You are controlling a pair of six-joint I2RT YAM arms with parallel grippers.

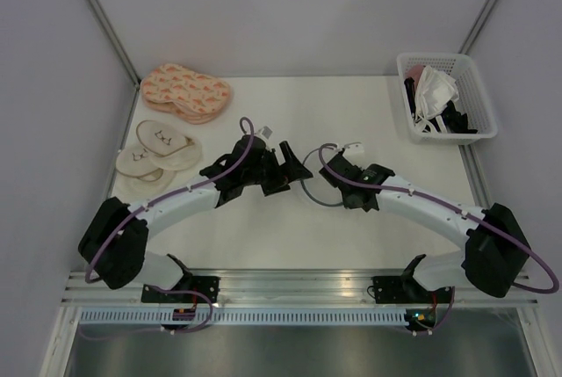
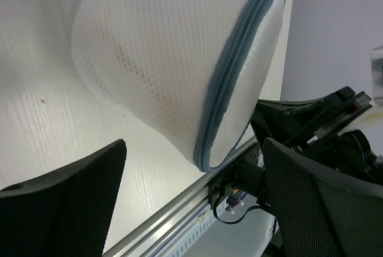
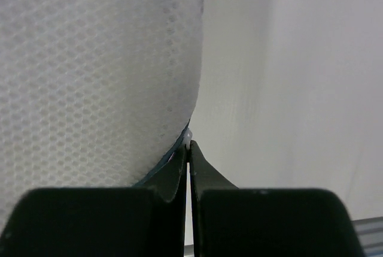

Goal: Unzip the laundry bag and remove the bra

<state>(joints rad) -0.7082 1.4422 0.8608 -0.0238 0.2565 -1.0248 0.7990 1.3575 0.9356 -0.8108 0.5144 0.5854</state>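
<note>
The laundry bag is a white mesh drum with a blue-grey zip line round its rim. It lies on the table just ahead of my left gripper, which is open and empty, one finger on each side below the bag. My right gripper is shut on the small white zip pull at the bag's rim, with the mesh filling the left of its view. In the top view the bag is mostly hidden between the left gripper and the right gripper. The bra does not show.
A white lattice basket with white cloth and dark items stands at the back right. Pink patterned pads and cream pads lie at the back left. A metal rail runs along the near table edge.
</note>
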